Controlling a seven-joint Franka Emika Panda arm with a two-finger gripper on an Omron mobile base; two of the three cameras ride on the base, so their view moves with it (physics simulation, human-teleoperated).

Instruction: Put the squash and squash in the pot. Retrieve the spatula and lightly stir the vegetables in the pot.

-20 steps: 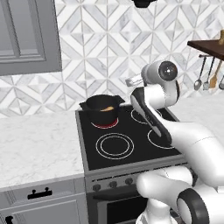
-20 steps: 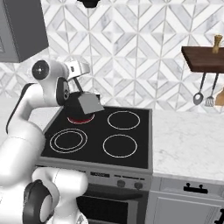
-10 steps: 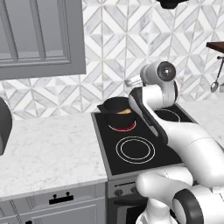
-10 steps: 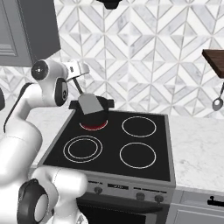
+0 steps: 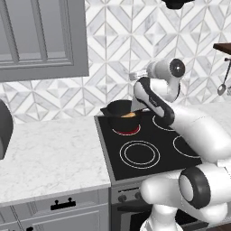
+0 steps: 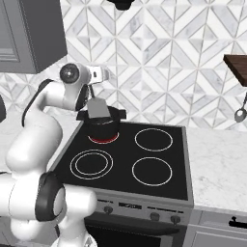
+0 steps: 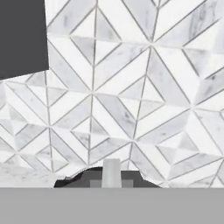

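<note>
One pot (image 5: 119,111), four burners (image 6: 152,171).

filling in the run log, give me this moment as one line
gripper: shut on spatula | spatula: over pot | pot: back left burner, squash inside | phase: stirring

A black stove (image 6: 159,164) with four ring burners is set between two white marble desk (image 5: 49,155) parts. The back left ring (image 5: 126,131) glows red. A grey cabinet (image 5: 40,38) hangs above the left part. A steel spoon (image 6: 240,112) hangs under a wooden shelf (image 6: 236,67) at the right.
</note>
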